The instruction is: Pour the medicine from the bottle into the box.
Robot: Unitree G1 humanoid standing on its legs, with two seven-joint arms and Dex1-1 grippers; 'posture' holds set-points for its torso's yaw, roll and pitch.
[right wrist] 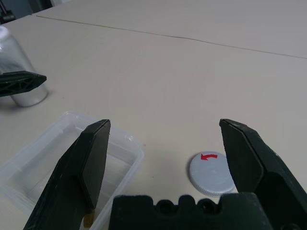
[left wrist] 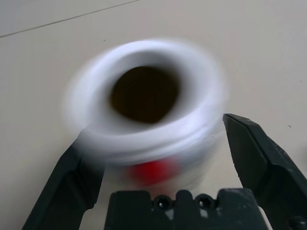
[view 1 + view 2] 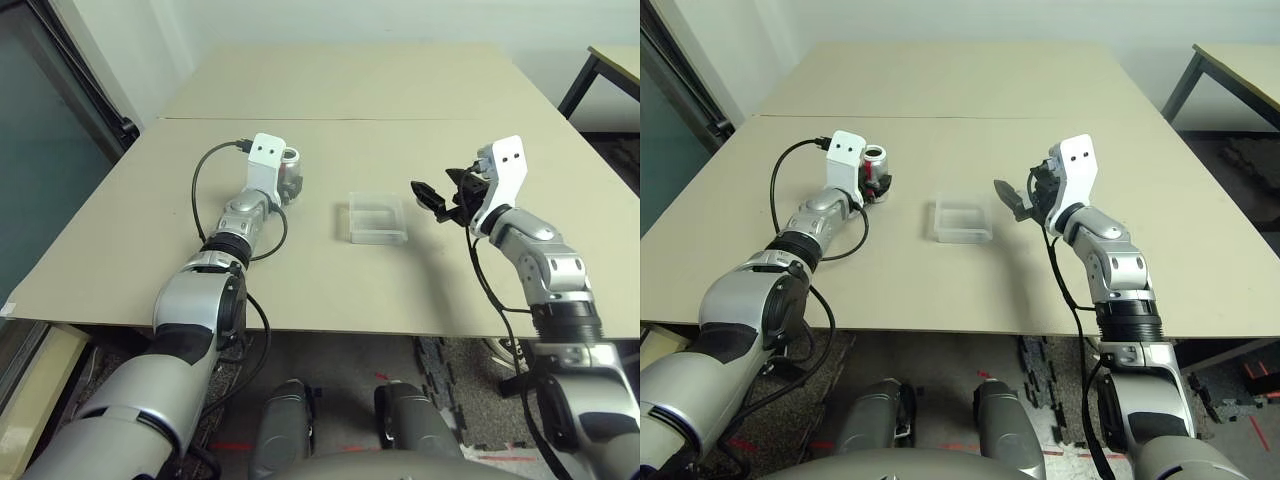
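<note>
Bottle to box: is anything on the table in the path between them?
Nothing visible does. The small silvery-grey cylindrical bottle stands between the left gripper's open fingers, and bare tan table lies between it and the clear plastic square box.

bottles: 1 | boxes: 1 (clear) | caps: 1

A beige table is formed of two tops joined along a straight seam. A white wall is seen behind it. A second table with dark legs stands at the right. Dark glazing runs along the left.
</note>
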